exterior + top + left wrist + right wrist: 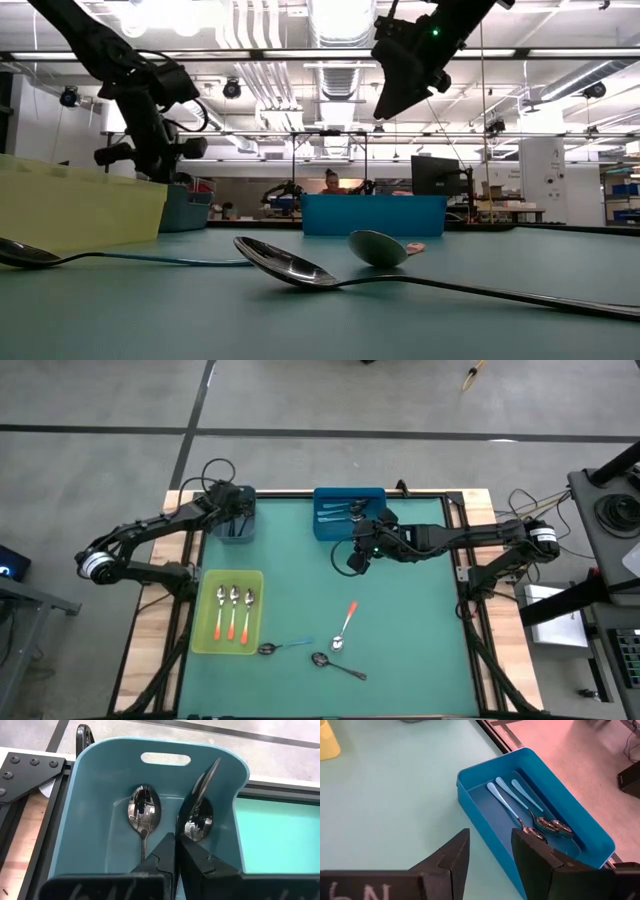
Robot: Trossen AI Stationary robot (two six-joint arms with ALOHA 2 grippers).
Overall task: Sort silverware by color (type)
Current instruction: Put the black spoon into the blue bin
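The three loose spoons (343,630) on the tabletop (420,640) look light, stiff and slippery, best pinched mid-handle by the open, empty right hand (357,559); the left hand (237,510) is shut, holding a spoon.

I can make out only one marking from here: pale chalky strokes on the dark body of the right gripper (490,865), in its own wrist view, which look like "6N". They are cut off at the edge, so I'm unsure.
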